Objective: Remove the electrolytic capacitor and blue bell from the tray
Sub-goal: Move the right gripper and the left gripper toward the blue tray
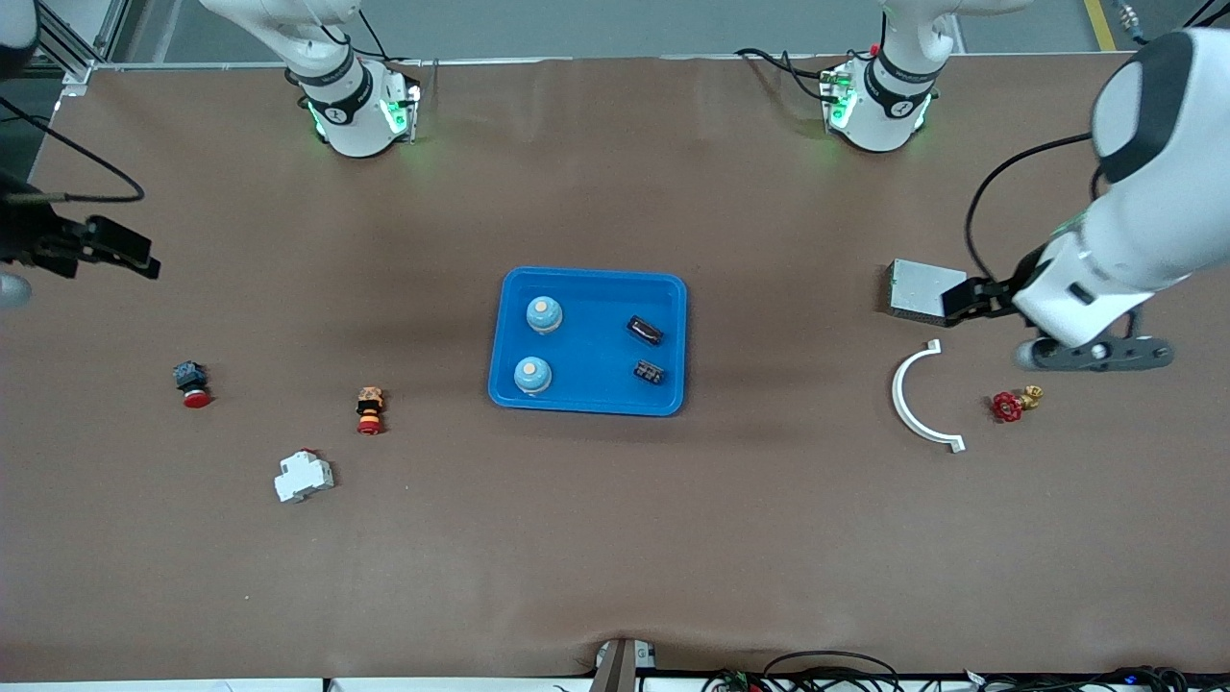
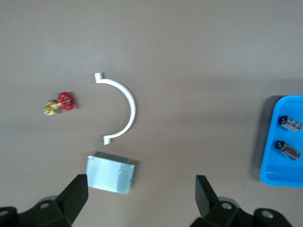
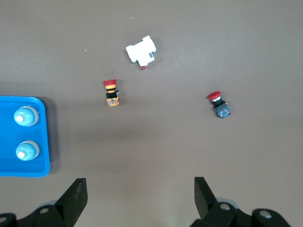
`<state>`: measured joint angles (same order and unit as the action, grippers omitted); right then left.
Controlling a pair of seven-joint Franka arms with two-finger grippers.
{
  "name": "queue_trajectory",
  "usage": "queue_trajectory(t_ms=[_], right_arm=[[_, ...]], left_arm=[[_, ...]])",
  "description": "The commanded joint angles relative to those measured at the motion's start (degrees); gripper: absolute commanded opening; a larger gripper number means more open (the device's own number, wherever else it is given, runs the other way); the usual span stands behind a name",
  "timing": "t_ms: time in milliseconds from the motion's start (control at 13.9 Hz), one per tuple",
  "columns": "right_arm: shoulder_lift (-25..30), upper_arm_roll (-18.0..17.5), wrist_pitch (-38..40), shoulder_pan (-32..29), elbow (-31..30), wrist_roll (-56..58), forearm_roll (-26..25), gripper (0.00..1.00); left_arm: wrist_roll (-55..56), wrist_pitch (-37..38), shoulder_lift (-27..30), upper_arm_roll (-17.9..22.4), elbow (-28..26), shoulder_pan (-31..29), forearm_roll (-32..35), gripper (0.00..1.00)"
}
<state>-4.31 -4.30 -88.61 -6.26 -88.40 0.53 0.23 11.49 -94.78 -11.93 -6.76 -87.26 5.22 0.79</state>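
Front view is showing the shallow bright blue rectangular plastic tray (image 1: 588, 406) sitting at the centre of the frame on the brown worktop (image 1: 615, 538). Two pale blue dome-shaped bells (image 1: 544, 314) (image 1: 531, 375) are standing in the tray toward the right arm's end, one nearer the front camera than the other. Two small dark components are lying in it toward the left arm's end: a dark cylindrical part with a reddish edge (image 1: 645, 330), probably the electrolytic capacitor, and nearer the camera a second one like it.

The left gripper (image 1: 961, 300) is hanging at the right of the frame over the grey metal box (image 1: 913, 287), its jaws standing wide apart and gripping nothing. The right gripper (image 1: 135, 255) is hanging at the left edge of the frame over bare worktop, likewise spread wide and empty. Both are well apart from the tray, so nothing is being lifted yet.

The bells are looking rigid and smooth, with rounded domes that could slip, so pinching low across the base seems safest. The capacitor is appearing light and stiff; being round it may roll, so closing across its body, not its ends, should be holding it best.
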Motion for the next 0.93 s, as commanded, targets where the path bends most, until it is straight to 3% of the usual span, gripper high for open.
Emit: queue_trajectory(t_ms=[0, 358, 573, 717, 860], right_arm=[[-5.34, -0.01, -4.97, 0.46, 0.16, 0.61, 0.56, 1.0], [-14.57, -0.01, -14.55, 0.91, -0.37, 0.52, -0.32, 1.0], [-17.74, -0.1, -16.5, 1.43, -0.54, -0.17, -0.06, 1.0], [-18.11, -0.1, -18.33, 5.71, -3.25, -3.05, 0.91, 1.0], [-18.02, -0.1, -20.45, 11.33, -5.55, -15.76, 2.4, 1.0]], left_arm=[[6.67, -2.68, -3.09, -0.18, 1.65, 3.11, 0.44, 1.0], [15.74, -6.82, -7.49, -0.18, 1.57, 7.6, 0.44, 1.0], [22.85, -8.58, -8.72, -0.18, 1.39, 11.38, 0.44, 1.0], [28.56, -10.33, -9.68, -0.09, 0.78, 14.1, 0.78, 1.0], [35.58, -13.57, -9.95, -0.18, -1.85, 15.86, 0.87, 1.0]])
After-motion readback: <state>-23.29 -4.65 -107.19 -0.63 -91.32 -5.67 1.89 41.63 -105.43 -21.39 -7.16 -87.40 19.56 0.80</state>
